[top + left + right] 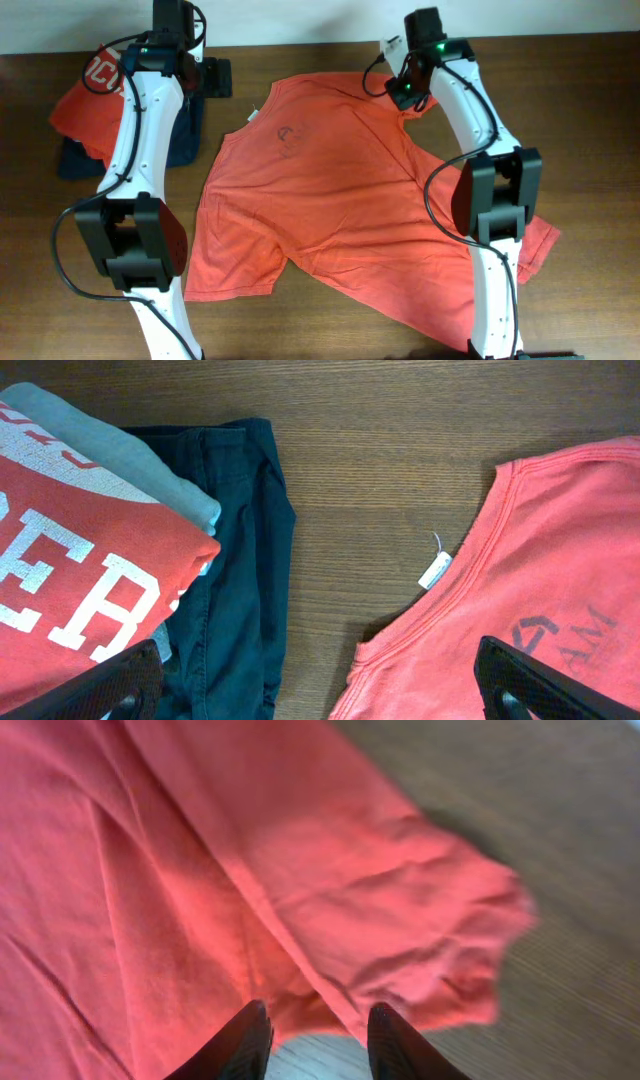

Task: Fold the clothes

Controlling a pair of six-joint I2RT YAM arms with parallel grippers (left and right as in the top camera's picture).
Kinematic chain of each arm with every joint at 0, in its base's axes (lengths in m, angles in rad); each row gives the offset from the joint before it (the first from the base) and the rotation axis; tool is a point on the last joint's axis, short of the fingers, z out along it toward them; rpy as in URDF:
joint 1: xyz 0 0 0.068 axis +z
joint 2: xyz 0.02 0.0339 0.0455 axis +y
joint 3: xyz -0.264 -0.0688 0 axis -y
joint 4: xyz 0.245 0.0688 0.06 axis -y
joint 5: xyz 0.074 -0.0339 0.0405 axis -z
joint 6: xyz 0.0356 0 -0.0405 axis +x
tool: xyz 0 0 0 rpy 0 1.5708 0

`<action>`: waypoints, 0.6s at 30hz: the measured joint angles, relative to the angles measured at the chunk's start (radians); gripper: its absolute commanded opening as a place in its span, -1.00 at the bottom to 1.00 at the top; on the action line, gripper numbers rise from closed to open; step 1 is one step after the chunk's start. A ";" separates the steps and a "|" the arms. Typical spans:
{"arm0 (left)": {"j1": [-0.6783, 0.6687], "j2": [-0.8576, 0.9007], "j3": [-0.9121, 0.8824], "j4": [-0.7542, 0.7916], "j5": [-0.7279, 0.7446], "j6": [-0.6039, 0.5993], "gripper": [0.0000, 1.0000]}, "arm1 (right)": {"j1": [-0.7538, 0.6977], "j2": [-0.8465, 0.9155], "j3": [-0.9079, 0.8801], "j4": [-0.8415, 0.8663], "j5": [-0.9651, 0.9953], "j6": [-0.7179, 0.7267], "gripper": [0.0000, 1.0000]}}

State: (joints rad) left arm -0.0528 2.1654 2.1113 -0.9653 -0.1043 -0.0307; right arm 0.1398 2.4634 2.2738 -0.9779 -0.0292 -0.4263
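Lettering "ER" shows white on the folded red garment (pixel 70 590) beside the wide-spread left gripper (pixel 320 688); the coral T-shirt (pixel 330 190) lies flat on the table (pixel 590 120), sleeve hem (pixel 400 920) between the right gripper (pixel 318 1038)'s half-parted jaws.

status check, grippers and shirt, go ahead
left gripper open, hovering by the collar. right gripper open, jaws at a sleeve hem, no grip yet. coral t-shirt spread out, unfolded. folded stack sits clear of it.

Left gripper (pixel 320 678) reaches forward, jaws spread wide; right gripper (pixel 318 1020) tilts downward, jaws only narrowly apart.
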 measured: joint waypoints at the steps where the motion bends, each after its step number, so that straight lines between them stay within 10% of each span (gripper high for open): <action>1: 0.000 0.000 0.000 0.000 0.000 0.000 0.98 | 0.000 0.006 0.000 -0.002 -0.007 -0.012 -0.28; 18: 0.000 0.000 0.000 0.000 0.000 0.000 0.98 | 0.000 0.009 -0.133 0.107 -0.025 -0.158 -0.29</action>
State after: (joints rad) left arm -0.0528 2.1654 2.1113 -0.9653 -0.1040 -0.0307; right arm 0.1398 2.4722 2.1407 -0.8711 -0.0544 -0.5842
